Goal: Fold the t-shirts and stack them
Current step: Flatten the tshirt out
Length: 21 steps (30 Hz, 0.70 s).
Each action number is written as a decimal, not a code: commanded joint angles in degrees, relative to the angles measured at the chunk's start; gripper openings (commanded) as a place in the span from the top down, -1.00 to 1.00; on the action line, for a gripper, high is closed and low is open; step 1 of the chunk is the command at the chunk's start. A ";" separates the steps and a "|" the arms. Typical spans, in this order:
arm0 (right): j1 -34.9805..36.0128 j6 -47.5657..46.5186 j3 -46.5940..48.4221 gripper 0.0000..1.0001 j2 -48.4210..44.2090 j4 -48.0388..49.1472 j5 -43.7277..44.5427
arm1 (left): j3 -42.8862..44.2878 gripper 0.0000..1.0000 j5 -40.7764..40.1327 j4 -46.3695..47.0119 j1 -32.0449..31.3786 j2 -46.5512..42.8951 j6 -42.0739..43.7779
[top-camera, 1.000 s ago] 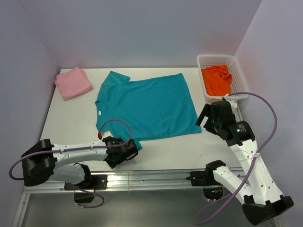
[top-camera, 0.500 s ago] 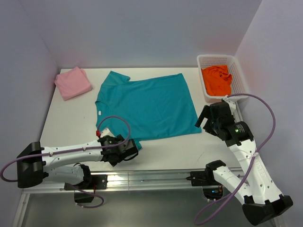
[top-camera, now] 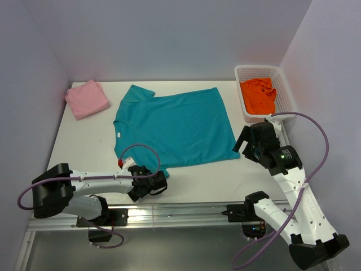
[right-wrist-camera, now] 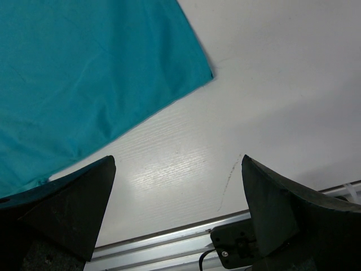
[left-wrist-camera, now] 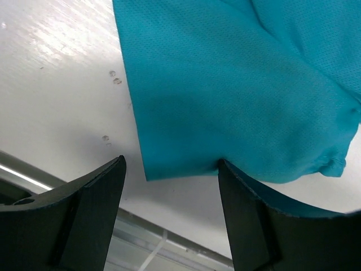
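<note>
The teal t-shirt [top-camera: 175,127] lies spread flat on the white table. A folded pale pink t-shirt [top-camera: 86,99] sits at the back left. The orange t-shirt [top-camera: 258,96] lies crumpled in the white basket. My left gripper [top-camera: 155,180] is open, low over the table at the shirt's near sleeve. In the left wrist view its jaws straddle the sleeve edge [left-wrist-camera: 225,113] and one finger [left-wrist-camera: 254,214] touches the cloth. My right gripper [top-camera: 245,141] is open and empty, above the table beside the shirt's near right hem corner [right-wrist-camera: 192,73].
The white mesh basket [top-camera: 285,90] stands at the back right corner. The table's near edge with a metal rail [top-camera: 180,209] runs just below both grippers. Purple walls close in on the left, back and right.
My left gripper has crept a little right and nearer along the near edge, staying at the teal sleeve. The right arm and the shirts have not moved.
</note>
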 commanded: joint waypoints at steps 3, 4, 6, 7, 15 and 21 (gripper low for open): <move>0.18 -0.45 0.04 -1.00 -0.72 -0.14 1.58 | -0.20 -0.44 -2.07 3.97 -0.36 3.41 0.90; 0.27 -0.45 0.04 -1.00 -0.80 -0.22 1.32 | -0.12 -0.43 -2.25 4.23 -0.36 3.86 0.99; 0.27 -0.63 -0.05 -1.00 -0.89 -0.22 1.23 | -0.11 -0.41 -2.77 4.93 -0.36 4.73 1.08; 0.27 -0.63 0.04 -1.00 -0.89 -0.31 1.23 | 0.06 -0.38 -2.95 5.20 -0.27 5.00 1.17; 0.27 -1.33 1.10 -0.99 -1.24 -0.93 1.67 | 1.38 0.21 -3.65 4.07 -0.27 5.62 1.08; 0.18 -0.10 0.48 -0.96 -1.77 -0.58 0.18 | 3.92 0.59 -4.18 0.37 -0.27 3.34 1.35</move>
